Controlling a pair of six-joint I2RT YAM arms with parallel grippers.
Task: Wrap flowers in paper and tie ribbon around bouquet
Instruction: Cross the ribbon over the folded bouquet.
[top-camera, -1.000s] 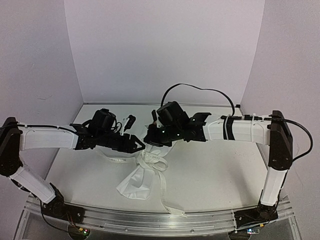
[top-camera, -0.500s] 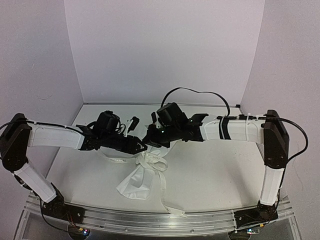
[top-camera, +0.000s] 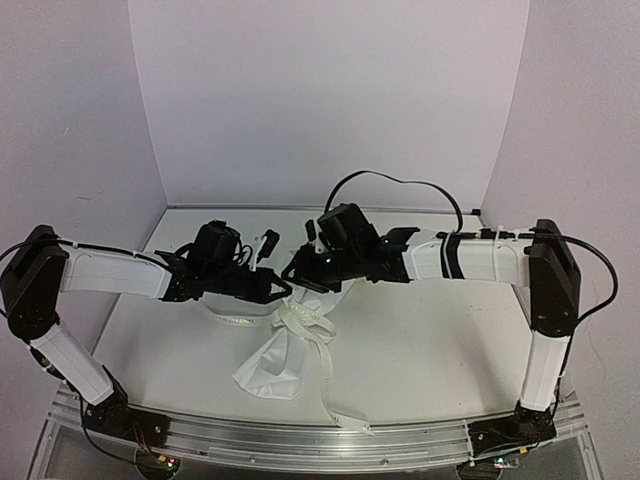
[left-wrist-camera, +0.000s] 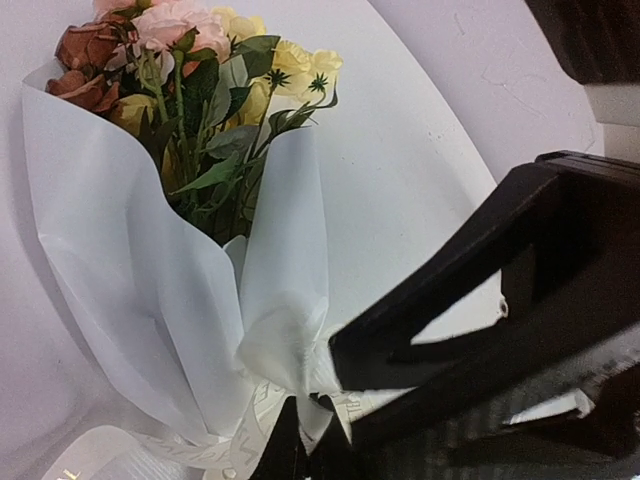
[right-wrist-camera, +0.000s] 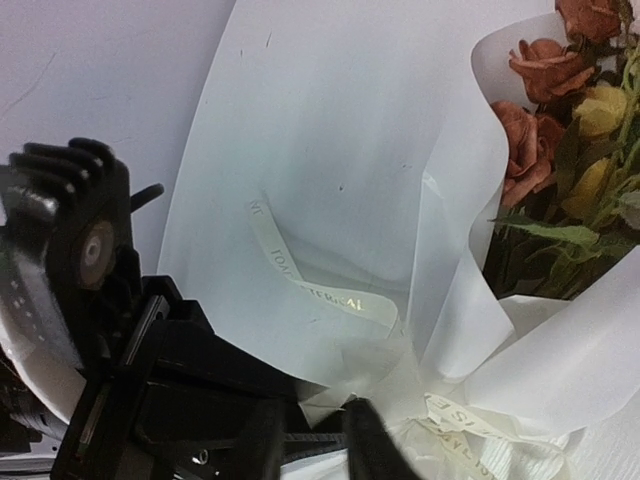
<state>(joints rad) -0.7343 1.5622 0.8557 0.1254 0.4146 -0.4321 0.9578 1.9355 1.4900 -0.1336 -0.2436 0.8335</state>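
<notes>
**A:** Where's the bouquet (top-camera: 272, 362)?

**B:** Lying on the table (top-camera: 430, 340), narrow end toward my bases. On my side of the tie (top-camera: 303, 320) there's the crumpled paper (top-camera: 265, 375) tail. A loose ribbon (top-camera: 326, 385) end also trails from the tie to the table's front edge. Both grippers sit right at the tie, on its far side.

**A:** Jaws?

**B:** Left gripper (left-wrist-camera: 305, 430) is not fully closed, and there's paper between its jaws beside the tie. Right gripper (right-wrist-camera: 318, 440) is cracked open a little. I can't tell if any ribbon is in it.

**A:** Beyond the tie?

**B:** Paper flares open and the flowers (left-wrist-camera: 190, 70) sit in the mouth. From above, the arms hide them.

**A:** Handling?

**B:** My read is that it's light and all soft. Paper creases and springs back open, ribbon is floppy and slick, blooms crush. I'd grip only at the tie or on the ribbon ends, pull gently, and never squeeze the flared rim.
</notes>
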